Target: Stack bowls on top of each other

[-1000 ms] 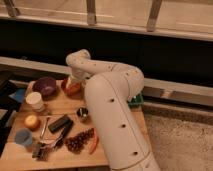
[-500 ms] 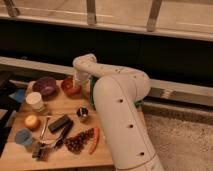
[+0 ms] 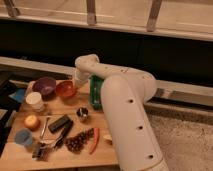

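Camera view: end effector point(image 3: 78, 84) closed at rim of mouth-up orange-red bowl point(image 3: 65, 89)

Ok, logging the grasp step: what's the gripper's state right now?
Gripper: closed, at the right rim of the orange-red bowl; whether it grips the rim cannot be told.

Left bowl point(image 3: 44, 85) beside right bowl point(image 3: 65, 89) at rear of table point(image 3: 90, 159), claw point(image 3: 77, 84) at right bowl's rim

This looks like a robot test area in an office-type building. A wooden table point(image 3: 62, 106) at lower left is spread with assorted small items. Speckled carpet point(image 3: 185, 135) covers the lower right and railing posts point(image 3: 91, 12) line the top. The gripper point(image 3: 78, 84) is at the orange bowl point(image 3: 65, 89).
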